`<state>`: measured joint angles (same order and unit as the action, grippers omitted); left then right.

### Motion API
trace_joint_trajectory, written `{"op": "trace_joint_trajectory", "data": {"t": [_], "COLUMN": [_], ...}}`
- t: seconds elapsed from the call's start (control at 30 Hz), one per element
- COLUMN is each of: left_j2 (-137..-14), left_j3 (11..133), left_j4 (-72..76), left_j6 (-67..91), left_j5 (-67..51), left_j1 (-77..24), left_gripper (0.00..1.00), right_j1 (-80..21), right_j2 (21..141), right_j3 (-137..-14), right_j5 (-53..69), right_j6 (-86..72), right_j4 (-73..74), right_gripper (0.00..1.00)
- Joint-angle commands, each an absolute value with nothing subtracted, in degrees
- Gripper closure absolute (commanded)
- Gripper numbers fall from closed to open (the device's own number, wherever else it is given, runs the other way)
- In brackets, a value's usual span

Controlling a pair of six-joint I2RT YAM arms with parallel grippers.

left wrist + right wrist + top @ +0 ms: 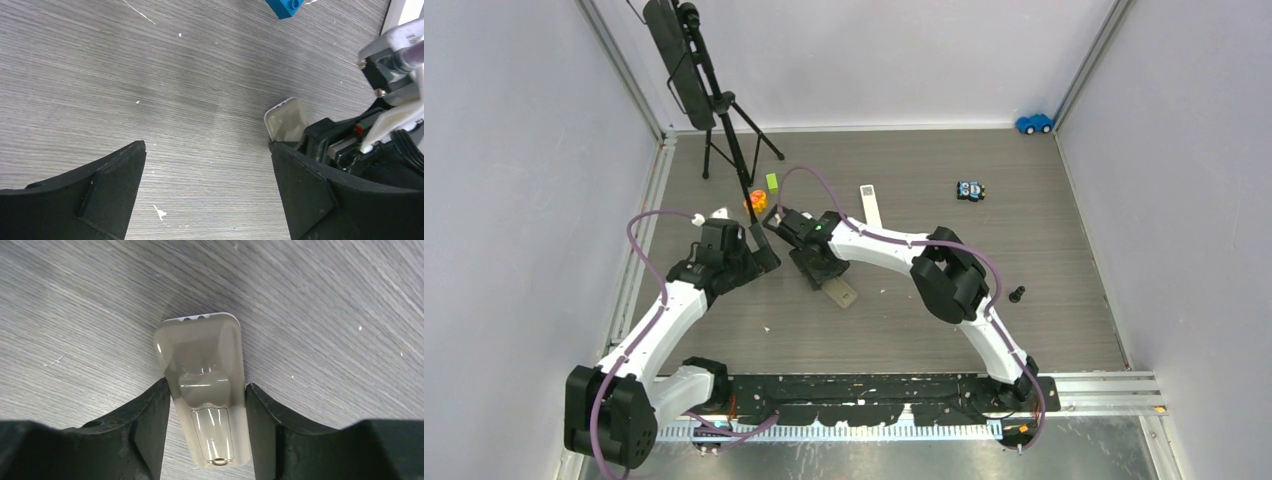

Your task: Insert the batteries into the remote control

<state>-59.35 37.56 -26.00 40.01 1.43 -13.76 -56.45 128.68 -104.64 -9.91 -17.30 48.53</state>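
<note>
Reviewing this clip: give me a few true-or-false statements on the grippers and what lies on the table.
1. The right gripper brackets the beige remote, a finger against each long side. True.
2. The left gripper holds a battery. False: it is open, with only bare table between its fingers.
3. A blue toy car sits at the far right corner. True.
4. The black knob lies between the two grippers. False: it lies apart, to the right of the right arm's elbow.

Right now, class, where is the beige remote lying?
In the top view, the beige remote lies mid-table between the right gripper's fingers, with the left gripper just to its left.
</note>
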Motion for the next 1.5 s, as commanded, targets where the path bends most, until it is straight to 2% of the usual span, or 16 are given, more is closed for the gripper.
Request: {"op": "trace_joint_trajectory", "data": {"t": [0.0,0.1,0.27,0.43,0.6,0.87,1.07,1.17,1.23,1.4,1.47], "left_j2": [-58.4,-58.4,-59.0,-59.5,-61.6,-66.7,-60.4,-57.1,-56.1,-57.0,-57.7], "left_j3": [39.3,38.7,35.9,31.7,28.5,26.4,27.2,28.1,28.4,27.2,26.6], "left_j4": [-26.4,-24.1,-15.5,-4.6,4.2,19.1,21.5,19.8,19.8,25.5,26.3], "left_j6": [40.4,40.6,40.9,43.6,45.9,57.3,66.2,67.7,69.2,74.0,74.2], "left_j5": [4.2,0.7,-13.8,-25.8,-32.9,-44.8,-48.6,-49.5,-50.3,-51.9,-51.3], "left_j1": [-13.6,-13.6,-13.6,-13.8,-15.7,-16.9,-16.7,-16.3,-15.9,-15.6,-15.6], "left_gripper": [0.0,0.0,0.0,0.04,0.04,0.05,0.09,0.1,0.14,0.3,0.42], "right_j1": [-56.5,-56.2,-52.3,-45.8,-42.4,-42.0,-41.2,-41.0,-41.0,-41.0,-40.9], "right_j2": [129.0,126.8,118.6,107.6,100.7,98.1,97.8,97.8,97.7,97.5,97.6], "right_j3": [-106.9,-105.0,-95.0,-77.5,-64.4,-56.1,-52.1,-51.1,-50.8,-50.4,-50.6], "right_j5": [-15.5,-17.3,-12.6,6.6,19.2,30.1,33.8,34.8,35.3,36.2,36.7], "right_j6": [-20.9,-23.7,-32.1,-44.3,-56.0,-70.4,-81.0,-83.0,-83.5,-84.4,-84.3], "right_j4": [52.1,50.9,41.1,18.9,-5.7,-37.3,-55.7,-60.1,-61.4,-65.0,-65.1], "right_gripper": [0.51,0.55,0.57,0.59,0.59,0.59,0.59,0.59,0.59,0.59,0.59]}}
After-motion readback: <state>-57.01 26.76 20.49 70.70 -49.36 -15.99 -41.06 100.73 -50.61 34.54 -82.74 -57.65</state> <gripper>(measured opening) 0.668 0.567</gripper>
